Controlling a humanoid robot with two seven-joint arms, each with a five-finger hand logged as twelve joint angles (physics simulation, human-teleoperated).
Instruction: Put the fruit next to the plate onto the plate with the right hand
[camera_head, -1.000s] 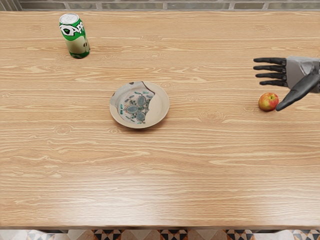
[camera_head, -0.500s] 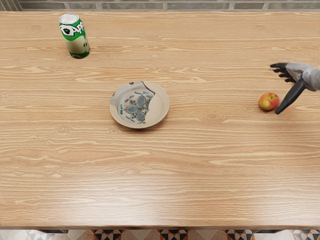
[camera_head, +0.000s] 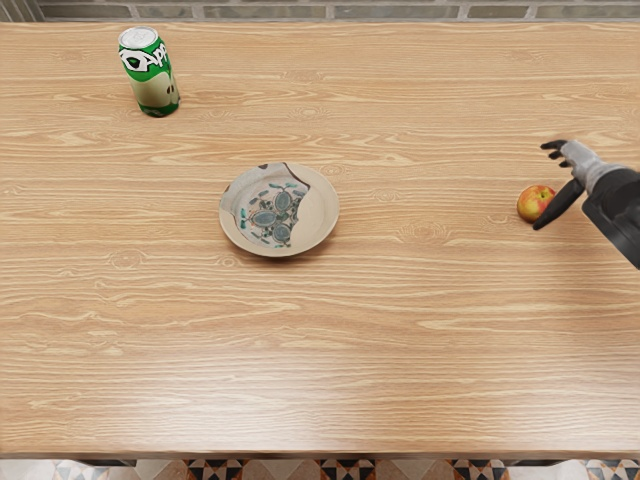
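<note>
On wood-grain table (camera_head: 400, 330): round apple (camera_head: 534, 202); rt hand (camera_head: 579, 167) beside

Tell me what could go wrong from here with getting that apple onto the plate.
1. The right hand is open beside the apple, only its thumb at the fruit's right side; a push there could roll the apple away.
2. The plate lies far from the apple, so a loose grasp could drop it on the way.
3. The plate looks shallow; an apple released off centre might roll off.
</note>
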